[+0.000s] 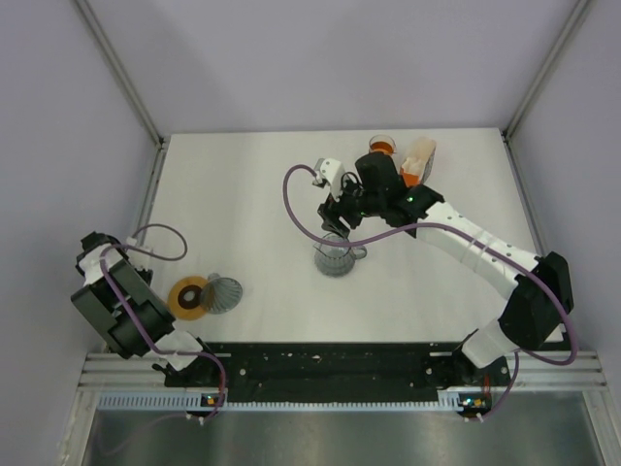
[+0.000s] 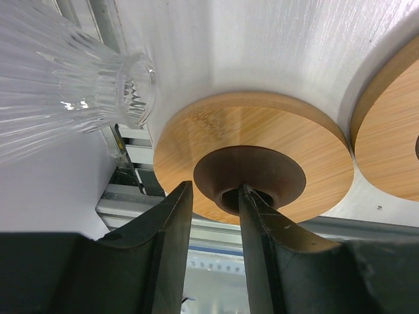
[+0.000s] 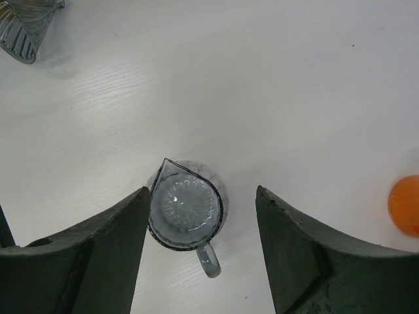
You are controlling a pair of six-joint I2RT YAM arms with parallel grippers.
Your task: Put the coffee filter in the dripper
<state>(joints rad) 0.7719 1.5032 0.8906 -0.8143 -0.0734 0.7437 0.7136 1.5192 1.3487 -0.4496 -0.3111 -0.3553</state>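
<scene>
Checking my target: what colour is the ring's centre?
Dark brown centre in a tan ring; clearest in left wrist view.

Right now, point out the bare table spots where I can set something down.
Bare: the far-left area between the table edge and the cable; the near strip between glass cone and jug. Crowded: far right, around the orange cup, carton and right arm; near left, around the wooden ring.

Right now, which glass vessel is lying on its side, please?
The ribbed cone beside the wooden ring; the handled jug below the right gripper stands upright.
</scene>
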